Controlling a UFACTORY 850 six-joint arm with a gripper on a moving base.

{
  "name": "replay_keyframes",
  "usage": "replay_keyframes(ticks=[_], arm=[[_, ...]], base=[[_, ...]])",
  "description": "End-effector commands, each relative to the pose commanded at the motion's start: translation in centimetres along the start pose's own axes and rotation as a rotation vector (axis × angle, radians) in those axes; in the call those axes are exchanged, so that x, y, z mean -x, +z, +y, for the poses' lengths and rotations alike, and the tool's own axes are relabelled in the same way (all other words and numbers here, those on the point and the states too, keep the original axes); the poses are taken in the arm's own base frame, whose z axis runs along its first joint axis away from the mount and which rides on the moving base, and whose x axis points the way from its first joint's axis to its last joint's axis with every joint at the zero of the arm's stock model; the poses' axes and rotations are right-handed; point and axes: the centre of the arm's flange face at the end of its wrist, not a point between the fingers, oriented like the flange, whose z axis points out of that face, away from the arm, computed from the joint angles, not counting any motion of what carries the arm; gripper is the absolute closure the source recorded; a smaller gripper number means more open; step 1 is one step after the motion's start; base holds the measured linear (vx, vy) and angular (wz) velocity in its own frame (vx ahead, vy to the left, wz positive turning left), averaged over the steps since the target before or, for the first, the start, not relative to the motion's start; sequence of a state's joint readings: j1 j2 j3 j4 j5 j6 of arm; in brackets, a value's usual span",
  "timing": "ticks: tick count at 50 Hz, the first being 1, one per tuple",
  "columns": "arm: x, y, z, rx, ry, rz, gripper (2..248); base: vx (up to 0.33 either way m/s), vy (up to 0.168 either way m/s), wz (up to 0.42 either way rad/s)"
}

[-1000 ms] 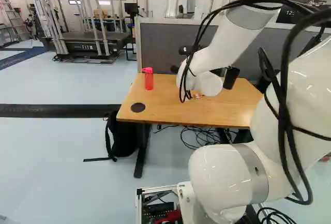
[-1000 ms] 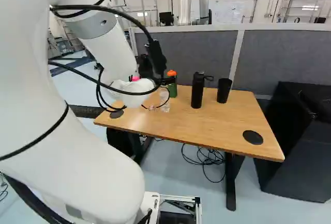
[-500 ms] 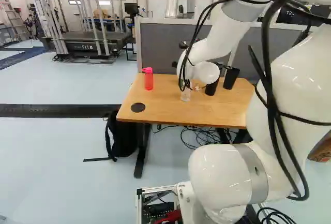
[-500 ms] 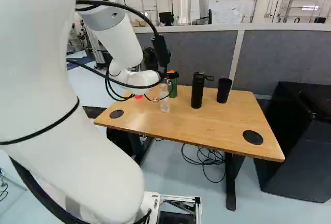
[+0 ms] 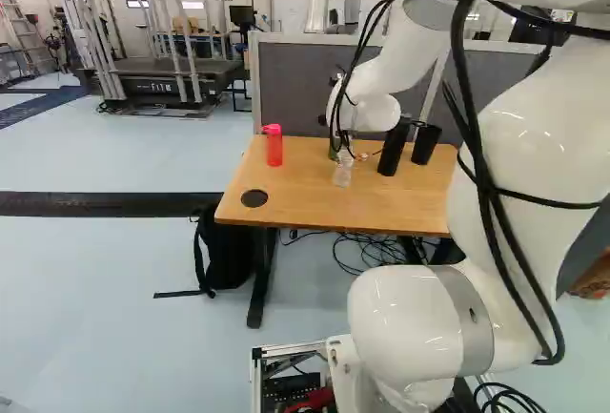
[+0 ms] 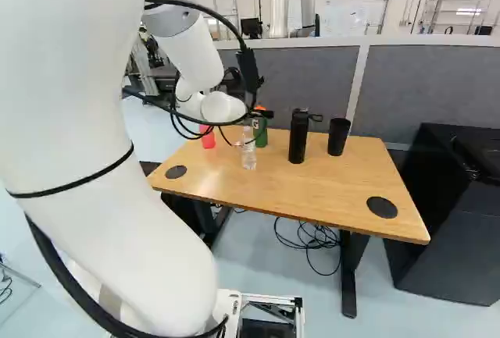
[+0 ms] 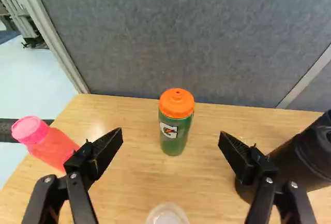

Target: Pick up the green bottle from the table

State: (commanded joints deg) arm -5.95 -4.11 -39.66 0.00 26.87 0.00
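On the light wooden table point(image 6: 351, 190), near its far edge, stands the green plastic bottle with an orange lid point(image 7: 176, 128), upright in front of a grey fabric partition point(image 7: 181, 38). The black two-fingered gripper point(image 6: 262, 114) is at the end of the white arm point(image 5: 391, 70), at the table's far side, where it partly covers the green bottle in the right base view. Seen from the wrist, the gripper point(image 7: 171, 133) is open, its two fingers wide apart with nothing held; the green bottle lies ahead of it, lined up with the gap between the fingers. A clear plastic bottle point(image 6: 248, 153) stands nearer the base than the green one, and its top shows between the fingers in the wrist view. To one side is a red bottle with a pink lid point(image 5: 274, 149), partly hidden behind one finger in the wrist view; on the other side are a tall black bottle point(image 6: 298, 139) and, just beside it, a black cup point(image 6: 337, 136). Under the table, a black backpack point(image 5: 227, 251) rests on the floor near one table leg.
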Motion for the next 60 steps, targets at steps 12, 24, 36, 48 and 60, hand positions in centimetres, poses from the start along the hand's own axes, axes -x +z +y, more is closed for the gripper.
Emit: replay_keyframes(ticks=[12, 24, 36, 48, 60], arm=[[-1.0, 1.3, 0.3, 0.005, 0.003, -0.102, 3], [-2.0, 2.4, 0.2, 0.003, 0.002, -0.199, 3], [-2.9, 3.3, 0.0, -0.001, -0.001, -0.295, 3], [-3.9, 5.1, -0.3, -0.004, -0.003, -0.315, 3], [-4.9, 7.2, -0.5, -0.007, -0.005, -0.308, 3]], base=[[0.000, 0.000, 0.000], [0.000, 0.000, 0.000], [0.000, 0.000, 0.000], [0.000, 0.000, 0.000], [0.000, 0.000, 0.000]])
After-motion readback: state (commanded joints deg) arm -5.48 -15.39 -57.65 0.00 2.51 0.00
